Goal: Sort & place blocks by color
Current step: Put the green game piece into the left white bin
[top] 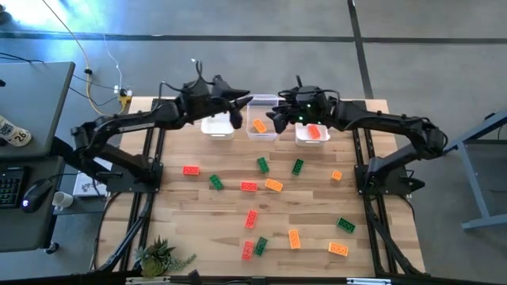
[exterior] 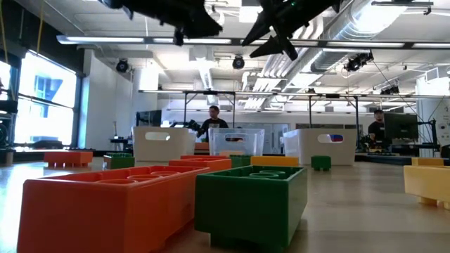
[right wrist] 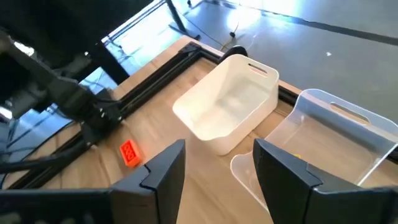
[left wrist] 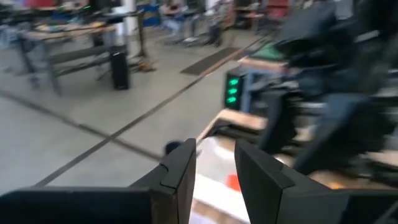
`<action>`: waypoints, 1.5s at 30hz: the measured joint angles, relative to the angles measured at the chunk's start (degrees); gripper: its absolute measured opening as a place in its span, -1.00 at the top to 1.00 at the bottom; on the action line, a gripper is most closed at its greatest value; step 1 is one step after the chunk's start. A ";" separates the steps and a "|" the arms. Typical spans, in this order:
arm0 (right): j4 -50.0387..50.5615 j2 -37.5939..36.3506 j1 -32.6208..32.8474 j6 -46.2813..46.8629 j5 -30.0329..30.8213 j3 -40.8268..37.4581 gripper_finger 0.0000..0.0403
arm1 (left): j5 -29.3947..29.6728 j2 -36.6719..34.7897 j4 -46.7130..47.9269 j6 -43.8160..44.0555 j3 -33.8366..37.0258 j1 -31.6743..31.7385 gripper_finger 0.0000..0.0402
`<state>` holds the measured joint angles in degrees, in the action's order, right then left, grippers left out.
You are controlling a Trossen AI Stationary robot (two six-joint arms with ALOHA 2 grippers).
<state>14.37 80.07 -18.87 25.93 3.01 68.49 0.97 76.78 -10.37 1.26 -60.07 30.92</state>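
Green, orange and red blocks lie scattered flat on the wooden table, among them a red one, a green one and an orange one. An orange block lies in the middle bin and a red block in the right bin. My left gripper hangs mostly closed and empty, raised between the left and middle bins. Over the middle bin's right side, my right gripper is also raised, open and empty.
Three bins stand in a row at the far edge: a white one, a translucent middle one and a right one. A small plant sits at the near left corner. The two arms are close together above the bins.
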 joint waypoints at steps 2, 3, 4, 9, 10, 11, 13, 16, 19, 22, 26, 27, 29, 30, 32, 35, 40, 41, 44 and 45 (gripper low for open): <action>0.90 -0.84 0.92 -0.80 -0.05 0.00 0.11 | -2.49 -2.81 2.04 0.13 0.00 -0.02 0.51; 1.60 -1.24 1.38 -0.94 -0.04 0.00 0.11 | -3.50 -4.06 3.12 0.29 0.00 -0.02 0.52; 1.92 -1.66 1.90 -0.94 -0.04 0.00 0.11 | -4.21 -5.26 4.42 0.69 -0.02 -0.04 0.52; 3.99 -3.49 4.49 -0.94 -0.04 0.00 0.11 | -7.51 -9.48 13.29 0.30 -0.02 -0.45 0.50; 4.91 -3.70 4.99 -0.94 -0.04 0.00 0.11 | -8.77 -9.71 15.05 -2.17 -0.02 -0.71 0.49; 5.25 -3.78 5.54 -0.94 -0.02 0.00 0.11 | -9.51 -9.73 16.53 -4.04 -0.02 -1.01 0.48; 6.16 -3.83 6.68 -0.92 -0.02 0.00 0.11 | -9.79 -9.62 18.37 -5.35 -0.02 -1.68 0.43; 7.23 -3.88 8.38 -0.40 -0.02 0.01 0.11 | -9.84 -8.59 18.86 -6.89 -0.07 -2.65 0.31; 7.98 -3.91 10.10 -0.07 -0.02 0.00 0.11 | -9.27 -7.19 18.37 -9.45 -0.04 -3.66 0.17; 8.93 -4.09 11.82 0.92 -0.02 0.00 0.11 | -9.13 -6.12 17.42 -14.01 -0.04 -5.22 0.04; 11.03 -4.09 13.82 1.03 -0.02 0.01 0.11 | -9.30 -5.29 23.46 -20.10 -0.04 -8.55 -0.06; 11.46 -4.09 14.24 1.03 -0.02 0.01 0.11 | -9.31 -5.29 26.45 -21.82 -0.04 -9.46 -0.06; 12.37 -4.09 14.86 1.03 -0.03 0.00 0.11 | -9.28 -5.27 32.08 -25.39 -0.04 -11.52 -0.06; 12.73 -4.09 15.13 1.03 -0.02 0.00 0.11 | -9.23 -5.27 34.94 -26.98 -0.04 -12.67 -0.06; 13.35 -4.09 15.35 1.03 0.00 0.00 0.11 | -8.62 -5.25 40.13 -29.69 -0.02 -14.86 -0.06; 13.73 -4.09 15.37 1.20 0.00 0.00 0.11 | -6.00 -5.25 45.63 -31.90 -0.02 -18.11 -0.06; 13.70 -4.09 15.34 1.22 0.00 0.00 0.11 | -1.72 -5.25 51.85 -34.28 -0.02 -22.33 -0.06; 13.70 -4.07 15.35 1.25 0.00 0.01 0.11 | -1.38 -5.25 52.94 -34.47 -0.02 -22.97 -0.05; 13.70 -4.07 15.34 2.57 0.00 0.02 0.11 | -1.23 -4.31 55.66 -34.45 -0.02 -24.38 -0.05; 13.70 -4.07 15.34 2.70 0.00 0.02 0.11 | -1.20 -3.89 56.73 -34.45 0.07 -24.72 -0.05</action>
<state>28.08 76.01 -3.53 28.64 3.01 68.51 -0.23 72.88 46.36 -33.19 -60.00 6.20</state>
